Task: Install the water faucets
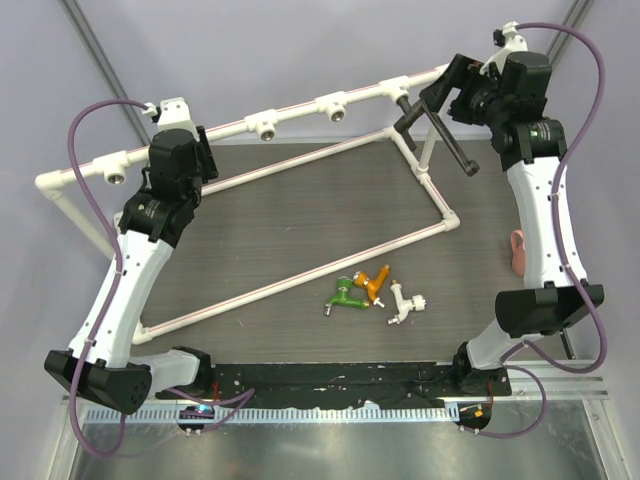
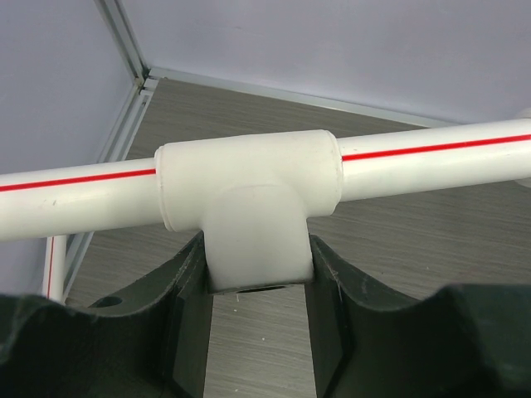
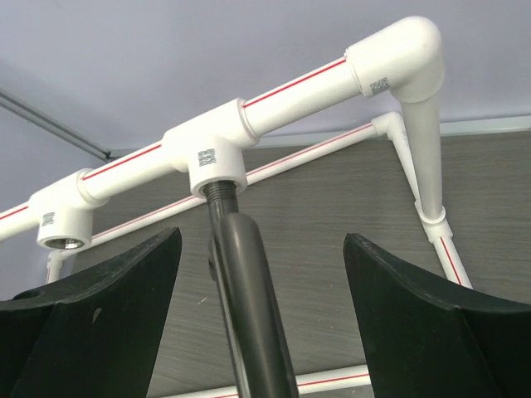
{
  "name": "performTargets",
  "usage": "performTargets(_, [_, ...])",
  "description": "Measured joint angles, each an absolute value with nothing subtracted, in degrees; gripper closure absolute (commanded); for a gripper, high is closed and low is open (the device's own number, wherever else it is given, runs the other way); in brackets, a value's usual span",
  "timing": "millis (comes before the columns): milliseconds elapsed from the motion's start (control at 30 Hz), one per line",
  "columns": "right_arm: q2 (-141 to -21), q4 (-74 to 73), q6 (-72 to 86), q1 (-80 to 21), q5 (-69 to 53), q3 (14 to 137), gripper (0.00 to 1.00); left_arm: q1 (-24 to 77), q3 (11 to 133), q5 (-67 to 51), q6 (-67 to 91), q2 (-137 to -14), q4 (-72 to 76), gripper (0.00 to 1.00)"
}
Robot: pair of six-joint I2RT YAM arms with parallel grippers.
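Faucet 1 — the black one — sits threaded in a tee socket, right jaws spread around its tube. Left jaws pinch a second tee; grip squarely, twist without cross-threading. 3 stubby faucets wait on the counter.

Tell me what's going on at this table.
Two robot arms are fitting faucets to a white pipe frame. The left gripper is clamped on a tee socket of the top rail. The right gripper stands open around the black faucet, whose threaded end sits in the tee nearest the corner elbow, some thread showing; its fingers do not touch it. The green faucet, orange faucet and white faucet lie loose on the table, not yet installed.
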State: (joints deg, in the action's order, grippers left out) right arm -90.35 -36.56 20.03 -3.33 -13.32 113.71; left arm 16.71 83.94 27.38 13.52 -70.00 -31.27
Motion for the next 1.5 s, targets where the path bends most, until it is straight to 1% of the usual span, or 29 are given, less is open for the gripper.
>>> performTargets(167, [-95.98, -36.97, 20.05, -3.38, -13.87, 116.18, 0.16, 16.69, 83.94, 27.38, 13.52, -70.00, -31.27, 1.00])
performTargets(333, [-97.23, -36.07, 20.71, -3.25, -14.09, 115.68, 0.19, 16.71, 83.94, 27.35, 13.52, -70.00, -31.33, 1.00])
performTargets(633, [-94.76, -28.08, 23.75, 1.89, -16.86, 103.37, 0.20, 16.71, 83.94, 27.29, 13.52, -70.00, -31.46, 1.00])
performTargets(800, [-95.68, -29.45, 23.92, 4.21, -18.00, 98.13, 0.22, 16.69, 83.94, 27.29, 13.54, -69.97, -31.38, 1.00])
performTargets(1000, [-95.46, -30.59, 22.74, 3.90, -17.19, 97.01, 0.18, 16.67, 83.94, 27.31, 13.54, -69.97, -31.33, 1.00])
performTargets(1067, [-94.13, -31.03, 21.19, 3.84, -15.18, 96.99, 0.15, 16.62, 83.94, 27.31, 13.54, -69.97, -31.35, 1.00])
performTargets(1167, [-90.78, -31.66, 18.57, 3.81, -11.66, 97.01, 0.13, 16.58, 83.94, 27.16, 13.54, -69.97, -31.35, 1.00])
performTargets(1233, [-87.05, -31.75, 15.79, 2.85, -7.81, 97.34, 0.11, 16.58, 83.94, 27.16, 13.56, -69.97, -31.35, 1.00])
performTargets(1333, [-82.32, -31.53, 10.48, -2.02, -0.43, 98.94, 0.10, 16.51, 83.94, 27.05, 13.54, -69.97, -31.33, 1.00])
performTargets(1500, [-79.05, -30.48, -0.99, -17.30, 11.55, 101.65, 0.08, 16.47, 83.94, 26.96, 13.56, -69.97, -31.33, 1.00])
